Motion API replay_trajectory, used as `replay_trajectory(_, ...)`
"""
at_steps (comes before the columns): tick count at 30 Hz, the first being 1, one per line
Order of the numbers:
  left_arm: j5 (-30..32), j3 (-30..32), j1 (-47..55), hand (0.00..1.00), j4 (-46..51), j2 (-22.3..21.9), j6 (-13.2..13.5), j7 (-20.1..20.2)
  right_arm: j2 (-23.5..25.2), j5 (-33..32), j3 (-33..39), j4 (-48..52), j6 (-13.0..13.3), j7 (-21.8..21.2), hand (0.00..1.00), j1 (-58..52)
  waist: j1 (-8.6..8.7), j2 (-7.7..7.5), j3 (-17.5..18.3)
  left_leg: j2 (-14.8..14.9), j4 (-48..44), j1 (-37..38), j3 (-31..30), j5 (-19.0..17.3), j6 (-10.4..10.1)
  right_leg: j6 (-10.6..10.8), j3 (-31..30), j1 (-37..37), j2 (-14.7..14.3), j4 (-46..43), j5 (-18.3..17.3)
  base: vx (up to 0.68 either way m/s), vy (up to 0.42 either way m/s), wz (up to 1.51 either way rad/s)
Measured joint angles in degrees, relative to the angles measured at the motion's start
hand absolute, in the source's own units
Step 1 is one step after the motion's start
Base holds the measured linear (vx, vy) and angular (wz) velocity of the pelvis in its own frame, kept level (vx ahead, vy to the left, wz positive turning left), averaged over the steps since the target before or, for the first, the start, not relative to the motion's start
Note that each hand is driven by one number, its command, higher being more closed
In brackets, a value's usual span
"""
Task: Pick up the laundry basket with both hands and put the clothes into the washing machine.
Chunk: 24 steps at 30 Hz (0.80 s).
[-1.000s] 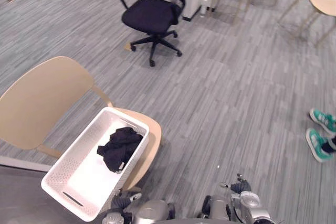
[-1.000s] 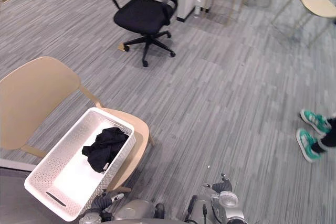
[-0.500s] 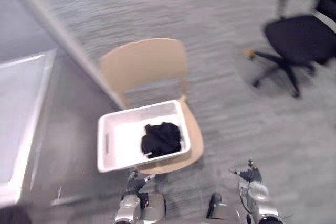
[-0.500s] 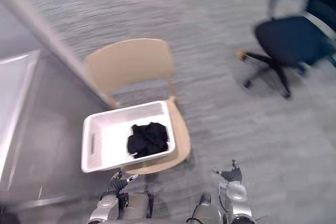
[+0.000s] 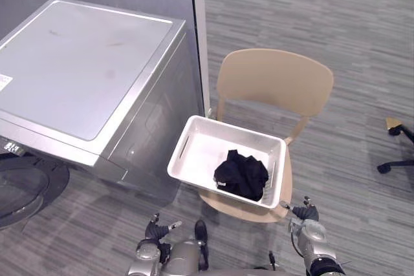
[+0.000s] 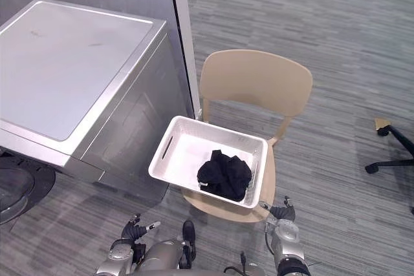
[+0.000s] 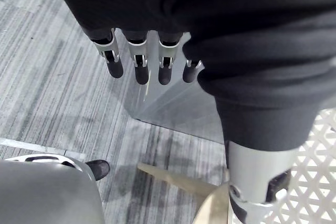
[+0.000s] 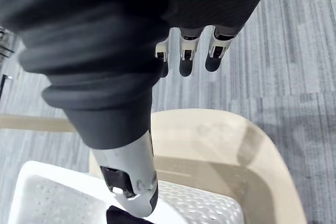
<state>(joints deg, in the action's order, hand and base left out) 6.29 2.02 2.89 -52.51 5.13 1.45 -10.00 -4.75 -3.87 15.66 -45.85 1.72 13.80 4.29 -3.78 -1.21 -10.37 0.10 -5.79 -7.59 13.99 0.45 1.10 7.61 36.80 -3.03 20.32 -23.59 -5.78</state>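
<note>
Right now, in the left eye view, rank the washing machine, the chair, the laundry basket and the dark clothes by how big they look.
1. washing machine, easily the largest
2. chair, its seat partly hidden under the basket, so only narrowly ahead
3. laundry basket
4. dark clothes, smallest, lying inside the basket

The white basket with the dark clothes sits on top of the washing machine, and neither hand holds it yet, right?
Not quite: the left eye view shows the white basket with the dark clothes on the tan chair beside the washing machine. Neither left hand nor right hand holds it.
</note>
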Motion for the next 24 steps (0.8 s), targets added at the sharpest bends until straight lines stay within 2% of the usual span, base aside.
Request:
replay_trajectory(1, 0.0, -0.1, 0.3, 0.00, 0.0, 0.6, 0.1, 0.0, 0.0, 0.2, -0.2, 2.9, 0.0, 0.0, 0.00, -0.8, 0.45, -0.63, 0.0, -0.6, 0.8, 0.8, -0.9, 0.0, 0.1, -0.7, -4.4, 2.7, 1.6, -5.6, 0.0, 0.00, 0.060, 0.14)
replay_trajectory(2, 0.2, -0.3, 0.4, 0.00, 0.2, 1.4, 0.0, 0.0, -0.1, 1.1, -0.5, 6.1, -0.1, 0.1, 0.00, -1.6, 1.17, -1.03, 0.0, -0.8, 2.1, 1.4, -2.0, -0.1, 1.0, -3.7, -10.5, 5.7, 1.1, -9.0, -2.3, -0.01, 0.029, 0.23)
replay_trajectory(3, 0.3, -0.3, 0.5, 0.00, 0.1, 1.5, 0.0, 0.0, -0.1, 1.9, -0.8, 8.1, -0.1, 0.1, 0.00, -2.0, 1.69, -1.17, 0.0, -0.8, 2.2, 1.2, -2.6, -0.1, 1.2, -3.2, -14.1, 6.6, -0.2, -9.0, -4.3, -0.01, 0.004, 0.37)
replay_trajectory(5, 0.7, -0.3, 1.4, 0.00, -0.2, 2.3, -0.1, 0.0, -0.4, 5.2, -1.1, 15.5, 0.1, 0.5, 0.00, -3.6, 3.01, -1.26, 0.0, -0.7, 2.8, 1.3, -4.9, -0.1, 1.5, -1.5, -24.2, 8.7, -5.0, -5.8, -8.6, -0.01, -0.043, 0.52)
replay_trajectory(6, 1.1, -0.3, 1.7, 0.00, -0.3, 2.5, 0.0, 0.0, -0.7, 7.2, -1.2, 19.6, 0.3, 0.6, 0.00, -5.0, 3.08, -1.30, 0.0, -0.7, 2.4, 1.4, -5.9, 0.0, 1.3, -1.0, -27.5, 9.1, -6.9, -2.8, -9.0, 0.00, -0.070, 0.54)
replay_trajectory(8, 1.1, -0.3, 1.9, 0.00, -0.3, 2.9, 0.1, 0.0, -1.2, 9.1, -1.8, 23.8, 0.4, 0.6, 0.00, -6.7, 3.04, -1.97, 0.4, -1.3, 1.6, 0.8, -7.0, 0.0, 0.7, -1.3, -29.5, 9.1, -8.1, 2.0, -8.2, 0.01, -0.107, 0.53)
replay_trajectory(9, 1.2, -0.3, 2.0, 0.00, -0.6, 3.4, 0.1, -0.1, -1.9, 9.6, -2.8, 25.7, 0.5, 0.6, 0.00, -7.3, 3.14, -2.64, 0.5, -2.1, 1.2, 0.5, -8.0, 0.4, 0.0, -0.4, -29.5, 9.2, -8.1, 4.2, -6.4, 0.05, -0.178, 0.63)
replay_trajectory(12, 2.3, -0.3, 3.4, 0.00, -1.0, 3.1, 0.3, 0.0, -5.4, 13.3, -6.8, 30.6, 1.2, -1.7, 0.00, -8.2, 2.86, -0.68, 2.0, 0.5, 3.1, 0.4, -9.6, 2.2, -1.9, -1.9, -27.4, 7.7, -10.7, 8.3, -4.9, 0.06, -0.154, 0.19)
replay_trajectory(15, 3.5, -0.3, 4.5, 0.00, -1.1, 3.4, 0.5, 0.2, -8.8, 15.5, -12.4, 32.8, 3.0, -5.4, 0.00, -8.2, 2.86, -0.54, 2.5, 1.7, 5.0, 0.6, -11.4, 3.5, -3.0, -2.7, -25.6, 5.8, -12.7, 11.5, -3.8, 0.10, -0.147, 0.13)
replay_trajectory(17, 3.5, -0.4, 4.5, 0.00, -1.1, 3.6, 0.5, 0.6, -9.8, 15.8, -14.7, 32.8, 3.1, -6.6, 0.00, -8.1, 2.82, -0.59, 2.5, 1.6, 5.5, 0.8, -12.4, 3.7, -3.2, -2.8, -24.6, 5.0, -13.0, 12.2, -3.8, 0.10, -0.078, 0.31)
replay_trajectory(20, 4.3, -2.4, 4.6, 0.00, -1.1, 4.1, 0.8, 1.3, -12.6, 16.8, -22.9, 31.2, 4.4, -8.9, 0.00, -5.2, 2.61, -0.50, 2.5, 1.0, 5.9, 1.1, -14.9, 4.3, -3.5, -2.8, -22.1, 3.1, -13.3, 13.4, -3.8, 0.08, -0.045, 0.43)
replay_trajectory(22, 5.3, -3.2, 4.3, 0.00, -1.1, 4.1, 1.6, 1.2, -13.3, 18.8, -29.2, 27.0, 4.8, -9.3, 0.00, -0.3, 2.07, 0.11, 2.1, 0.7, 5.9, -0.4, -17.4, 5.2, -3.4, -2.8, -19.2, 3.1, -13.2, 13.4, -3.8, 0.01, -0.042, 0.63)
replay_trajectory(24, 5.5, -3.9, 3.4, 0.00, -1.1, 4.1, 1.6, 1.2, -13.5, 20.2, -30.9, 24.5, 5.1, -9.4, 0.00, 2.0, 1.16, 0.59, 1.3, 0.6, 5.8, -1.4, -18.8, 5.7, -3.8, -2.8, -17.9, 3.4, -13.2, 13.2, -3.8, -0.04, -0.021, 0.55)
